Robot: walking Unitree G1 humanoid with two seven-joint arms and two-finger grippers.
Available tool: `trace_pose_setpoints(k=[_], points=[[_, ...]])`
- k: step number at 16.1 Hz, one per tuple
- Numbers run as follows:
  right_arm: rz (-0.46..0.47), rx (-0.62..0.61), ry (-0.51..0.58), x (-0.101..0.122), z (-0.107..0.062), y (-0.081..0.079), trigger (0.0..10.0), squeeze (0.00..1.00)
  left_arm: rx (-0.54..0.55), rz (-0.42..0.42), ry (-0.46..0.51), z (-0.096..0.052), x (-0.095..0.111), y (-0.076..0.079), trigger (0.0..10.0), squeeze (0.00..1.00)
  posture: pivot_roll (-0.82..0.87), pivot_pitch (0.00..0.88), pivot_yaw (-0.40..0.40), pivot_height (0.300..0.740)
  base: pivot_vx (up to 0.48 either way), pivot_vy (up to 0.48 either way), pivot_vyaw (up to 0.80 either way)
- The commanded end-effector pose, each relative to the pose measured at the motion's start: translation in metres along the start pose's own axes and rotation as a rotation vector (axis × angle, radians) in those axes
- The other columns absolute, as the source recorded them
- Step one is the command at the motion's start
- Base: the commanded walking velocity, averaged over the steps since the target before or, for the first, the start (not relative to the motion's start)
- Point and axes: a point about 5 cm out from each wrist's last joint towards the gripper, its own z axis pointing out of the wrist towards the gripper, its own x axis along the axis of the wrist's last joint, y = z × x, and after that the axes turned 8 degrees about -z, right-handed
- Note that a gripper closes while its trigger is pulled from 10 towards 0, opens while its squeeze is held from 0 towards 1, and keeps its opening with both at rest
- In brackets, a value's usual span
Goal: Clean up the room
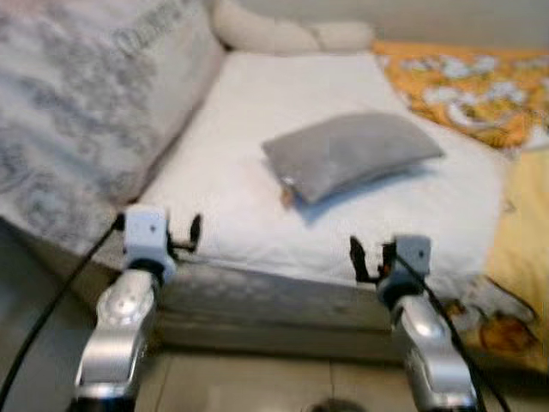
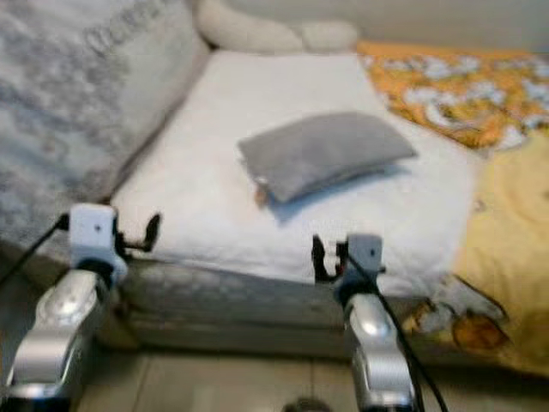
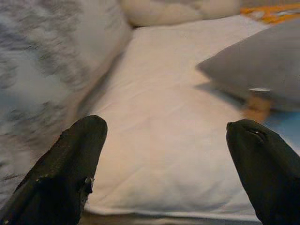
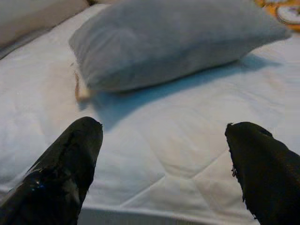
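A home, by the look of its bedding: a white quilted mattress [image 1: 257,172] with a grey pillow [image 1: 347,153] lying on it, a grey patterned cushion [image 1: 77,112] propped along its left side, a cream bolster [image 1: 274,34] at its far end, and an orange cartoon-print blanket [image 1: 472,81] to its right.

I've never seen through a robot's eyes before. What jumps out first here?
A grey pillow lies alone in the middle of a white mattress. Below it, the left gripper and right gripper hang open at the mattress's near edge, holding nothing. An orange patterned blanket brightens the far right corner.
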Motion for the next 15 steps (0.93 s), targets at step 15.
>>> trace_pose_setpoints(k=[15], points=[[-0.07,0.04,0.014,0.0157,0.0085,-0.0026,10.0,0.0,-0.053,-0.02,-0.048,-0.0003,-0.0045,0.0023,10.0,0.0,-0.05,0.0,0.038,0.74,0.278,0.0,-0.05]])
